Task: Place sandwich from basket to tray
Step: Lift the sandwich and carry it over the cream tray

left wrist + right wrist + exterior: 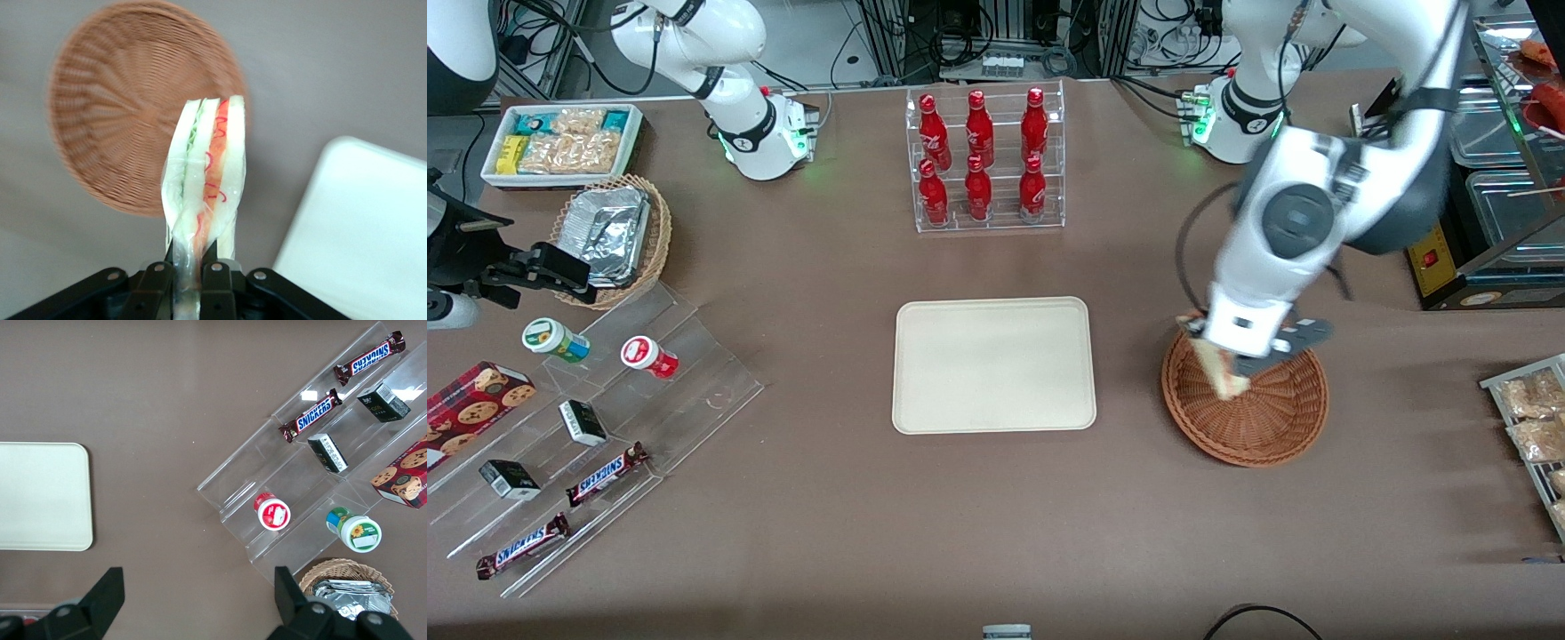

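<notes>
My left gripper point(1232, 360) hangs above the reddish-brown wicker basket point(1258, 422), shut on the sandwich point(1221, 372). In the left wrist view the sandwich point(207, 177) is a wrapped wedge with green, white and red-orange layers, pinched at its narrow end between the black fingers point(217, 283) of the gripper point(190, 280). It is lifted clear of the basket point(117, 120), which looks empty below it. The cream-beige tray point(993, 364) lies flat at the table's middle, beside the basket toward the parked arm's end; its corner point(367, 227) shows in the wrist view.
A clear rack of red bottles point(984, 160) stands farther from the front camera than the tray. Toward the parked arm's end are an acrylic step shelf with snacks point(578, 436), a tan basket of foil trays point(614, 236) and a white bin of packets point(560, 142). A wire rack of packets point(1534, 427) sits at the working arm's end.
</notes>
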